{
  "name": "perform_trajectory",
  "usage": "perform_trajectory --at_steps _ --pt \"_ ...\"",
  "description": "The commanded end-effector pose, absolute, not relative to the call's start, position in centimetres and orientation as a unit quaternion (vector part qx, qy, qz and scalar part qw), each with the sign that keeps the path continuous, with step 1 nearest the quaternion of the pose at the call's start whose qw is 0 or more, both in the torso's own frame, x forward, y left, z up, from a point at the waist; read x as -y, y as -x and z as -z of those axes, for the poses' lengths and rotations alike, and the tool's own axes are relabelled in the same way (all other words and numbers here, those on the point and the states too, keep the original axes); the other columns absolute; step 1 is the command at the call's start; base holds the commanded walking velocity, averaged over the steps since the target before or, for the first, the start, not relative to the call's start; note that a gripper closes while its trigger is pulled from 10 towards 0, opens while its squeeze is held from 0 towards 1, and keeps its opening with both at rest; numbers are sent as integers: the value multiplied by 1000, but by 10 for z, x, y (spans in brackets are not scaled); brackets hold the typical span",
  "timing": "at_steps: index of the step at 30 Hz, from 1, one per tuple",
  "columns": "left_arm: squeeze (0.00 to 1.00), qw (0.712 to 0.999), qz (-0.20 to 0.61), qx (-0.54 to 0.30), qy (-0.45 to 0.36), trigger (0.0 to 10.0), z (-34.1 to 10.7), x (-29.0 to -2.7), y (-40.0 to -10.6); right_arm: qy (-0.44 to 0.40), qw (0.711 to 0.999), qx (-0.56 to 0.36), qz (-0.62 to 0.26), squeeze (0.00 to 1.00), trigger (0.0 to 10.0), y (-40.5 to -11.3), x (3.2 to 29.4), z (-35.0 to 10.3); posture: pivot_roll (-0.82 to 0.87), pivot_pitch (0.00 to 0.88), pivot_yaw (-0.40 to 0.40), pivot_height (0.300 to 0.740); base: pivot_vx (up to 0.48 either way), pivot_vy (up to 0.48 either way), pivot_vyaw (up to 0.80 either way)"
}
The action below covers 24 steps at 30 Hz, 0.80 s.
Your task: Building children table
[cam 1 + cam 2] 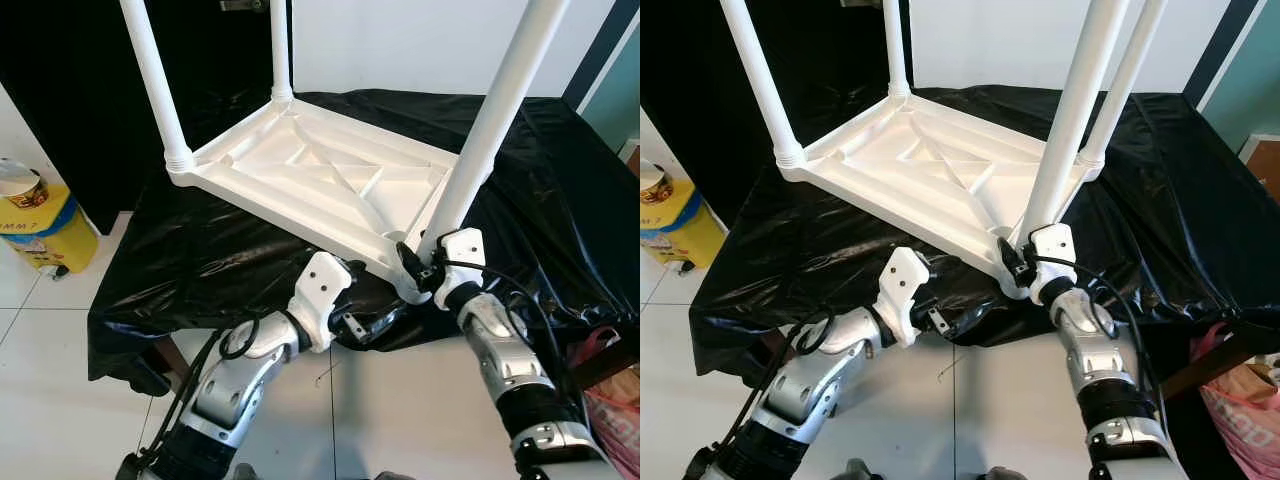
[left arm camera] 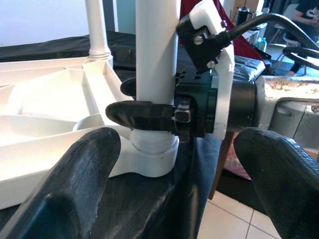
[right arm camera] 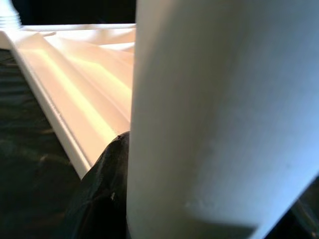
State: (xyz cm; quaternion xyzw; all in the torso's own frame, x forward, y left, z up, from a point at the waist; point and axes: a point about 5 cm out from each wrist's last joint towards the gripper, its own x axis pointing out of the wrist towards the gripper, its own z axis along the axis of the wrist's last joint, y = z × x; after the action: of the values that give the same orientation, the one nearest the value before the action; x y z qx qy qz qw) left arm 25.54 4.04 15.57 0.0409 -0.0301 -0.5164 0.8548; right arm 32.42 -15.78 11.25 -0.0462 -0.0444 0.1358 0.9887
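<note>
On black-draped table point(image 1: 560, 190): upturned white tabletop point(image 1: 330, 180); tiled floor point(image 1: 40, 380).

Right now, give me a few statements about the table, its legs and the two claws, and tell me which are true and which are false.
1. The white table lies upside down on a black sheet. True.
2. The right claw is clamped on the near leg, just above its socket. True.
3. The left claw is gripping a leg. False: it is open, in front of the table's edge, holding nothing.
4. The table rests on the bare floor. False: it sits on the raised, sheet-covered surface.
5. A yellow container stands on the floor at the robot's left. True.
</note>
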Motion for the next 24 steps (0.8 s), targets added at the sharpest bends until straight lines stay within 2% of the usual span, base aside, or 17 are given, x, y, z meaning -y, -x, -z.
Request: perform_trajectory --at_steps 1,17,24 --pt "0 851 522 31 -47 10000 -154 -39 -255 50 993 -3 -107 0 10000 -319 163 -94 8 44 -50 740 0 0 0" --pt "0 864 499 18 -67 10000 -148 -46 -261 0 997 -3 75 0 10000 -301 159 -91 5 55 -55 740 0 0 0" --pt "0 868 492 22 -67 10000 -149 -47 -263 -2 998 19 51 0 10000 -298 143 -101 -5 58 -51 740 0 0 0"
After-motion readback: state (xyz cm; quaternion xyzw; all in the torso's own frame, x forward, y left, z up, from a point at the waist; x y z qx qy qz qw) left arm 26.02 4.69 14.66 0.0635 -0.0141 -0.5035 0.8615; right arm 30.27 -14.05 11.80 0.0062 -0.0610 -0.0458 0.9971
